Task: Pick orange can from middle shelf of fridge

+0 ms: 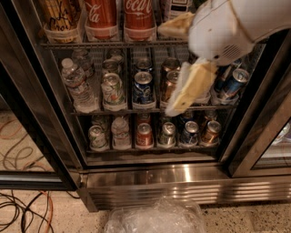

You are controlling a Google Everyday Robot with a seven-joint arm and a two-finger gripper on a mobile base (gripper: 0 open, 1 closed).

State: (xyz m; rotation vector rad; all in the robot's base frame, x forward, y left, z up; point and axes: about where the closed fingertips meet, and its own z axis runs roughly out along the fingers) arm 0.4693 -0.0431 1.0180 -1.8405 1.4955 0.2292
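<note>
The orange can (168, 84) stands upright on the middle shelf (119, 110) of the fridge (159, 176), in the fourth lane from the left, with a similar can right behind it. My gripper (165, 69) hangs from the white arm at the upper right, in front of that lane. It is open: one cream finger (176, 26) points left above the can, and the other (191, 88) slants down along its right side, covering that edge. Whether a finger touches the can I cannot tell.
On the middle shelf, from the left: a water bottle (77, 86), a green-white can (112, 89), a blue can (143, 86), and blue cans (233, 82) at the far right. Red Coca-Cola cans (138, 13) stand above, several small cans (144, 135) below. A clear plastic bag (154, 216) and cables (22, 209) lie on the floor.
</note>
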